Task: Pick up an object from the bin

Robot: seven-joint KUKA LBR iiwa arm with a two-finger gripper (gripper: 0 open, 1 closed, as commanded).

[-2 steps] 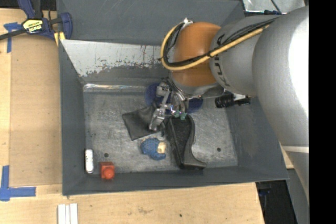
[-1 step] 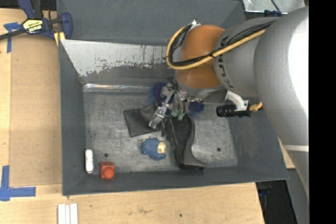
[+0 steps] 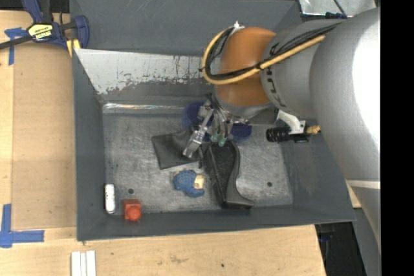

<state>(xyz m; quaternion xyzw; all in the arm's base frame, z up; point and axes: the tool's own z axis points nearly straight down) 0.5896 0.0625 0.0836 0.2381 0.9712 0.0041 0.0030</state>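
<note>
Pincer (image 3: 197,136) is seen mid grey bin (image 3: 87,152), at the edge of a dark grey flat piece (image 3: 169,150); a black shoe-like thing (image 3: 226,174) lies just beside. Whether it is spread or pressed together cannot be told. Risk: the flat piece gets scraped and missed, or the neighbour gets snagged.

Even light — pale glare on the bin (image 3: 142,71) wall.

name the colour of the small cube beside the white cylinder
The small cube is red, camera view.
</note>
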